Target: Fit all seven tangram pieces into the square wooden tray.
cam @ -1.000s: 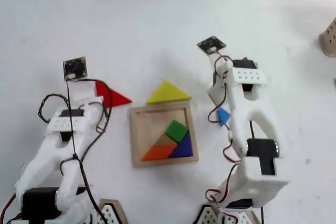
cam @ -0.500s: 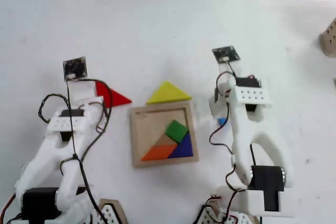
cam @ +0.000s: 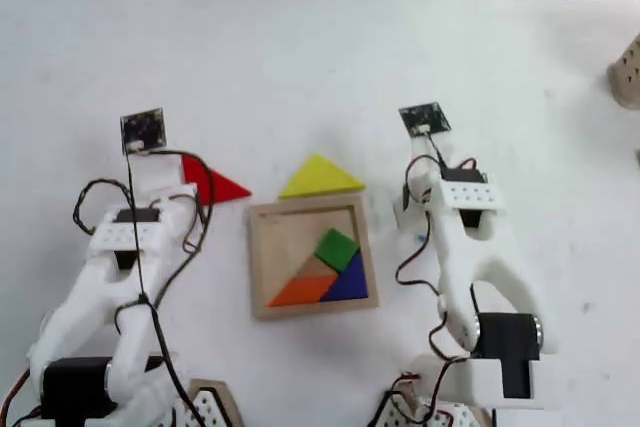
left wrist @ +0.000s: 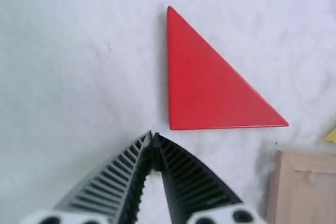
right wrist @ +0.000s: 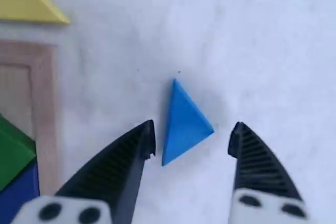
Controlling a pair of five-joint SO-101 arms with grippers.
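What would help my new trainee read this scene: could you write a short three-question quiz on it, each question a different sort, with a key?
1. True or false: the red triangle lies inside the wooden tray.
2. Which piece lies between the open fingers of the right gripper? A. yellow triangle B. light blue triangle C. green square
3. Fill in: the fingers of the left gripper are ____ (open or shut).
Key: 1 false, it lies outside the tray; 2 B; 3 shut.
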